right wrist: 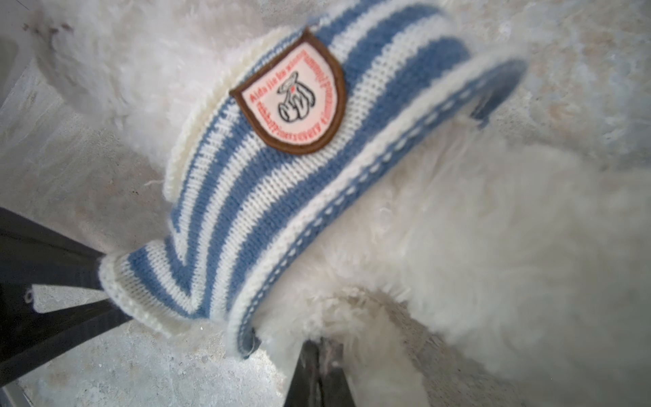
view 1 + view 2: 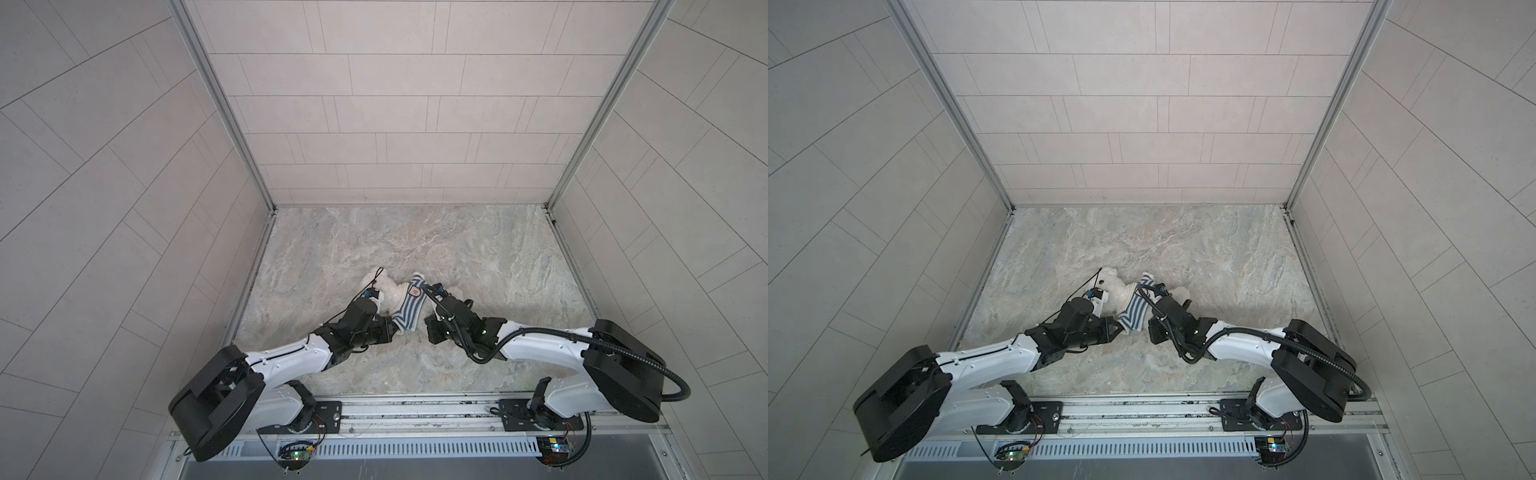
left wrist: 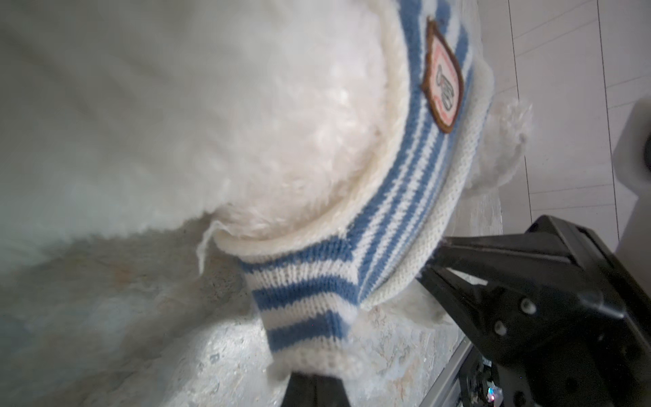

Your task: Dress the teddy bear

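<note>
The white fluffy teddy bear (image 2: 388,293) (image 2: 1117,286) lies on the marble-look tabletop between both arms, its head toward the back left. A blue-and-white striped shirt (image 2: 409,309) (image 1: 264,193) with a shield badge (image 1: 296,102) is bunched around its body. My left gripper (image 2: 397,329) (image 3: 313,382) is shut on the cream cuff of the shirt's sleeve (image 3: 310,356). My right gripper (image 2: 426,322) (image 1: 318,366) is shut on the bear's fur just beside the shirt's hem. The bear's lower body is mostly hidden under the right wrist in both top views.
The tabletop (image 2: 415,241) is boxed in by tiled walls at the back, left and right. A metal rail (image 2: 415,411) carrying both arm bases runs along the front edge. A looped black cable (image 2: 648,365) hangs off the right arm.
</note>
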{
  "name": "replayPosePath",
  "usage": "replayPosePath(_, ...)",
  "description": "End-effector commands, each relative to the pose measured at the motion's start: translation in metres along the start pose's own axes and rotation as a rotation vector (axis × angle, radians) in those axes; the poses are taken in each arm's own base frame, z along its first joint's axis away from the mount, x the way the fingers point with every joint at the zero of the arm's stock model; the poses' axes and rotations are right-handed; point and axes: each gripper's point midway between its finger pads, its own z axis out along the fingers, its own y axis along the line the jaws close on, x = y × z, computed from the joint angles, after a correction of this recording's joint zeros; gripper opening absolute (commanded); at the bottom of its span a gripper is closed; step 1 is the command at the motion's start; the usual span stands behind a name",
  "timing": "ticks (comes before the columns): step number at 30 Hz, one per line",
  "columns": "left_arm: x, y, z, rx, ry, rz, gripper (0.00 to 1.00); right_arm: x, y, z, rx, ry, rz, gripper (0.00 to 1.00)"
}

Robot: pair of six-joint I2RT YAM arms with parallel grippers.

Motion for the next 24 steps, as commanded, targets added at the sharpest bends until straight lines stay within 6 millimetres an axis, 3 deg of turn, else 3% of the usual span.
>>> replayPosePath(1,-0.013,0.003,0.003,-0.007,-0.081,-0.032,0.0,0.007,0.0,0.002,-0.007,0.007,0.027,0.0)
replayPosePath(6,-0.017,0.003,0.011,-0.002,-0.095,-0.045,0.01,0.007,0.001,0.004,-0.019,0.0,0.037,0.0)
replayPosePath(15,-0.016,0.006,0.023,0.003,-0.081,-0.115,0.27,0.007,0.007,0.009,-0.043,0.01,0.037,0.0)
replayPosePath(24,-0.023,0.0,0.037,0.082,-0.089,-0.22,0.3,0.008,0.009,0.013,-0.052,0.007,0.041,0.0)
